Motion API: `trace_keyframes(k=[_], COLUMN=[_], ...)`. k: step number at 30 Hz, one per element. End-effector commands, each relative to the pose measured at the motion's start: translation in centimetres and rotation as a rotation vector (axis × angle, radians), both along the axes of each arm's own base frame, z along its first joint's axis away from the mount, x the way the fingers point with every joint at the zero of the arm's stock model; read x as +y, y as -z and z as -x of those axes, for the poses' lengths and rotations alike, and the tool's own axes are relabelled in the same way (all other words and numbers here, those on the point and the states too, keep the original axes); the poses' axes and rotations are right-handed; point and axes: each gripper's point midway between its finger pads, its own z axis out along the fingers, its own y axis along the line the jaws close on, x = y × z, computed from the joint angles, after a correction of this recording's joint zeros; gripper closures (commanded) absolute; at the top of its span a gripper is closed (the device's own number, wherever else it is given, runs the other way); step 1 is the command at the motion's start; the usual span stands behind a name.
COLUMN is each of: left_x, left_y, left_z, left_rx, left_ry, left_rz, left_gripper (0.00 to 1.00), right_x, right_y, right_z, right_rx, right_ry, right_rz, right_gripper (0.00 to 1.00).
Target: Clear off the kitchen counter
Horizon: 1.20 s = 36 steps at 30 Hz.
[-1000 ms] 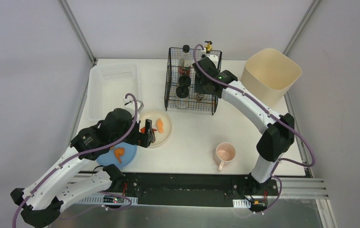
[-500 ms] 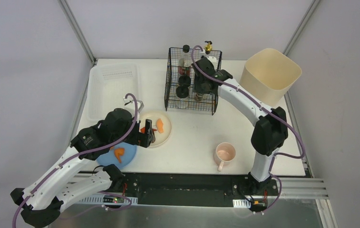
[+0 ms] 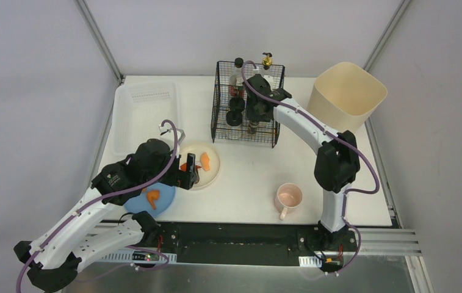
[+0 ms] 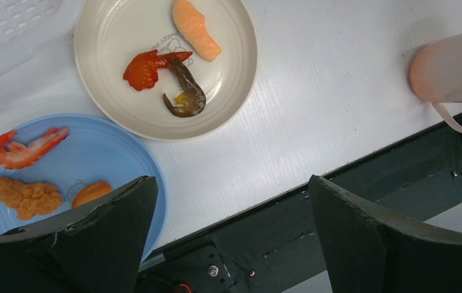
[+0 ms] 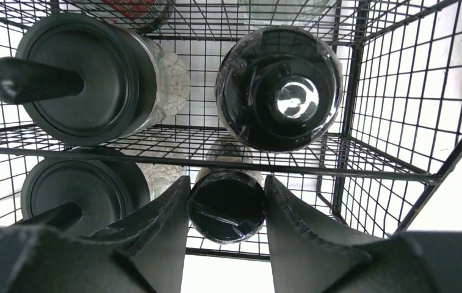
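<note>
The white kitchen counter (image 3: 246, 177) holds a cream plate (image 3: 211, 160) with food bits, a blue plate (image 3: 166, 198) with food, and a pink mug (image 3: 289, 197). My left gripper (image 3: 190, 174) is open and empty, hovering over the counter's near edge (image 4: 231, 201) between the blue plate (image 4: 94, 159) and the cream plate (image 4: 228, 67). My right gripper (image 3: 254, 122) reaches into the black wire basket (image 3: 245, 141). Its fingers press both sides of a black-capped bottle (image 5: 228, 210) in the basket's front row; the gripper's middle is (image 5: 227, 201).
The basket also holds two jars with black handled lids (image 5: 88, 85) and another black-capped bottle (image 5: 279, 88). A translucent white tray (image 3: 146, 116) lies at the back left. A tall beige bin (image 3: 347, 97) stands at the back right. The mug (image 4: 451, 67) is near the front edge.
My right arm's elbow has swung left and the wrist has shifted slightly left over the basket. My left arm and the plates have not moved.
</note>
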Motion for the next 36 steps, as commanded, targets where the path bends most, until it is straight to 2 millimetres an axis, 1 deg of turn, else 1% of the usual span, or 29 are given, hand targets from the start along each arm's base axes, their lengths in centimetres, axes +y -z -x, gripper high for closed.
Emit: trace_keyframes(k=[1,4,8,13,20,24,29,34,35,36], left_x=[0.0,0.0,0.0,0.0,0.0,0.0,0.1,0.1,0.2,0.3], left_y=[-0.1,-0.2,-0.1,-0.2,-0.6,-0.7,-0.6,-0.7,-0.7,-0.7], left_z=[0.2,0.2,0.3,0.3,0.3,0.2,0.0,-0.3,-0.3,-0.4], left_rx=[-0.003,-0.004,-0.005,-0.005,-0.010,-0.010,-0.012,-0.011,-0.011,-0.013], left_ry=[0.003,0.005,0.007,0.007,0.012,0.016,0.003,-0.016,-0.021,-0.028], left_rz=[0.010,0.013,0.013,0.016,0.019,0.011,-0.001,-0.002,-0.003,-0.001], left_gripper=[0.00,0.00,0.00,0.00,0.00,0.00,0.00,0.00,0.00,0.00], right_x=[0.0,0.0,0.0,-0.1,-0.8,-1.8,-2.8,-4.1,-4.5,-4.9], right_y=[0.2,0.0,-0.9,-2.6,-6.5,-8.5,-10.4,-11.8,-11.9,-11.5], right_z=[0.3,0.2,0.2,0.5,1.7,3.2,5.4,8.2,8.9,9.6], right_rx=[0.045,0.043,0.029,0.005,-0.066,-0.107,-0.157,-0.194,-0.196,-0.188], right_ry=[0.006,0.012,0.017,0.021,0.024,0.016,-0.021,-0.064,-0.070,-0.074], right_rz=[0.001,0.005,-0.006,-0.035,-0.084,-0.108,-0.151,-0.194,-0.198,-0.196], right_gripper=[0.54,0.39,0.29,0.26,0.24,0.23,0.22,0.12,0.10,0.08])
